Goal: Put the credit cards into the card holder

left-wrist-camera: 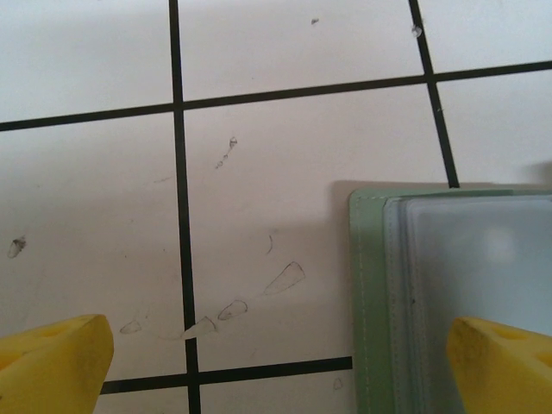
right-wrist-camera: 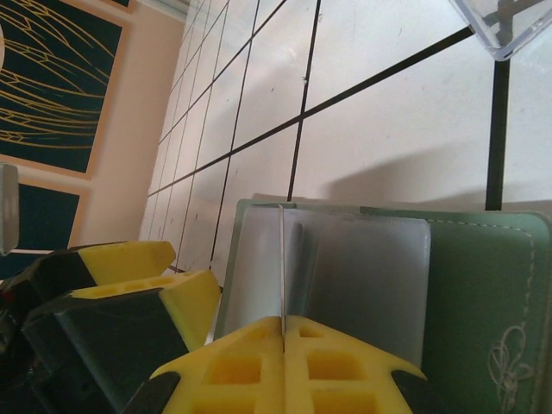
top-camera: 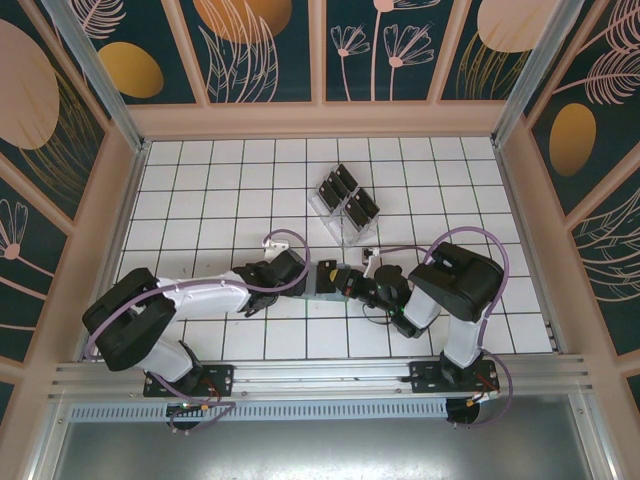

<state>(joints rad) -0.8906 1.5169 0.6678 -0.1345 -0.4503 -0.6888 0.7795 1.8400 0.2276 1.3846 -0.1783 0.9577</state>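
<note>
1 card, pinched edge-on in my closed right gripper, hovered over the card holder at lower frame; my wide-open left gripper held nothing; other credit cards waited at upper centre.

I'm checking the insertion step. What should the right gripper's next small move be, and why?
Probably ease the right gripper forward and down, so the credit card it pinches edge-on slips into the clear pocket of the card holder. The card's edge stands over that pocket, and the open left gripper hangs over the holder's edge.
</note>
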